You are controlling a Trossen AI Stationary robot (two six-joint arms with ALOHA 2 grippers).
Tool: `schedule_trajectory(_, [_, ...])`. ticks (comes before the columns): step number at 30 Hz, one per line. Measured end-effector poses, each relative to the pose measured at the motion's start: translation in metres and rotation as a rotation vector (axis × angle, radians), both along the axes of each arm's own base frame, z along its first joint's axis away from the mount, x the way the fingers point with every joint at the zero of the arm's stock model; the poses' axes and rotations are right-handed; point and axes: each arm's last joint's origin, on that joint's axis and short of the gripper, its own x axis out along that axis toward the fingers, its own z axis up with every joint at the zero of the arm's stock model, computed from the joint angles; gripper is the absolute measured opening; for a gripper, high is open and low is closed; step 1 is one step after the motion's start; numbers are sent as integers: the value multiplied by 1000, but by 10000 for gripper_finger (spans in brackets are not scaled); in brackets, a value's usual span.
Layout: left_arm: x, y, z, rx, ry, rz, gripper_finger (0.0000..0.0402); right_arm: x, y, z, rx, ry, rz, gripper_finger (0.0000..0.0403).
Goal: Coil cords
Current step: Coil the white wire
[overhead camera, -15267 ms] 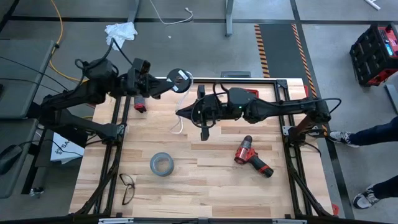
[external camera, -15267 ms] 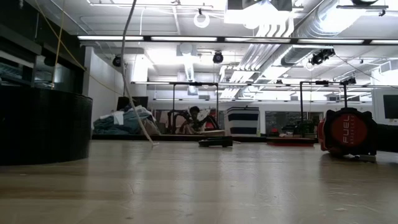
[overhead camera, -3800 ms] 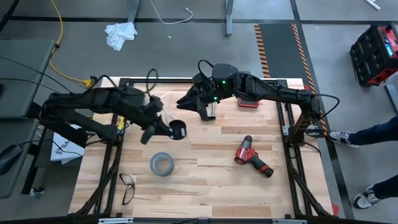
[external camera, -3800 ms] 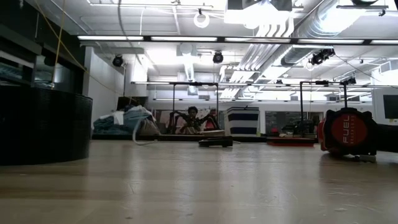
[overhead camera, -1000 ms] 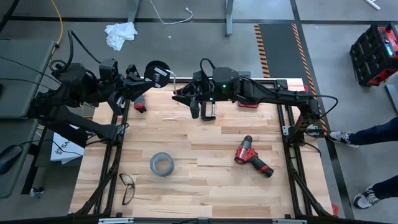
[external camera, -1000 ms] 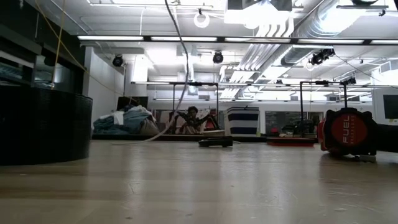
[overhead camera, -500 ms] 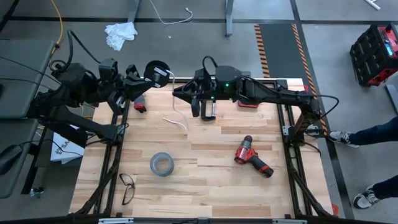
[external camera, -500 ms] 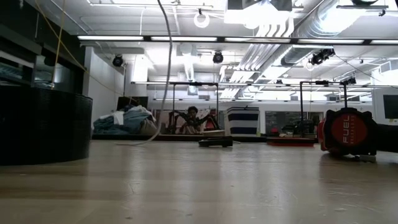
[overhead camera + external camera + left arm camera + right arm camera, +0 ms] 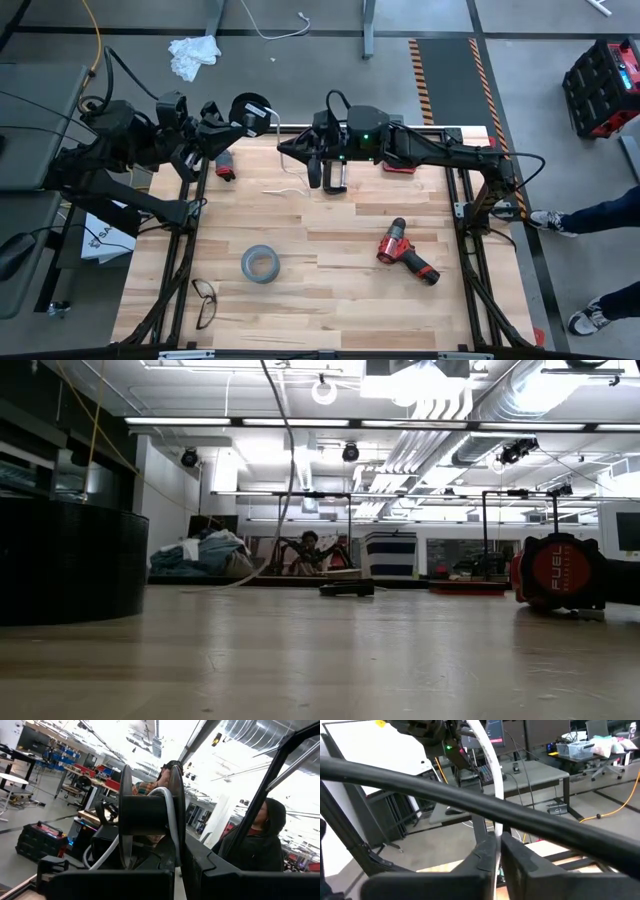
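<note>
The small black round spool [image 9: 250, 108] with its white label hangs at the far left edge of the table [image 9: 340, 300], raised above the frame rail. In the left wrist view the spool [image 9: 150, 815] shows edge-on: two thin dark flanges around a dark hub, with turns of the thin white cord [image 9: 167, 815] lying over the hub. From the spool the white cord [image 9: 277, 130] runs a short way toward the right arm, then drops to the wood, where a loose end [image 9: 283, 190] lies in a small curve just in front of that arm. In the low view the cord [image 9: 288, 460] comes down from above in a long, slightly bowed line.

The left gripper [image 9: 222, 128] holds the spool, its fingers pressed together on it. The right gripper [image 9: 290, 150] sits near the far middle of the table, just beside the spool; in the right wrist view its fingers [image 9: 482, 857] pinch the white cord [image 9: 492, 770], which rises from between them in a loose curve.

Farther out on the wood lie a grey tape roll [image 9: 258, 264], a pair of glasses [image 9: 204, 300], and a red drill [image 9: 405, 252]. A person's legs [image 9: 590, 215] show at the right edge.
</note>
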Motion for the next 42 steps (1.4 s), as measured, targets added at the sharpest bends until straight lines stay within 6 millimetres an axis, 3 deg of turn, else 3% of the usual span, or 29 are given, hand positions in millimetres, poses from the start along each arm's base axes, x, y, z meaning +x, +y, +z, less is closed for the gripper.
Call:
schedule_trajectory(8, [4, 1, 1, -106, -35, 30, 1, 3, 24, 7, -65, -89, 42, 2])
schedule_trajectory(16, [27, 10, 0, -333, -108, 13, 1, 17, 46, 9, -95, -266, 75, 1])
schedule_trajectory(20, [43, 15, 2, -475, -195, -122, 1, 26, 46, 1, -96, -265, 72, 0])
schedule_trajectory(28, [58, 14, -5, -724, -150, -304, 1, 23, 42, 12, -127, -385, 66, 0])
schedule_trajectory(36, [57, 7, -7, -841, -111, -386, 1, 21, 42, 21, -191, -383, 61, 0])
schedule_trajectory(42, [53, 6, -7, -805, -114, -338, 1, 21, 41, 21, -196, -371, 91, 0])
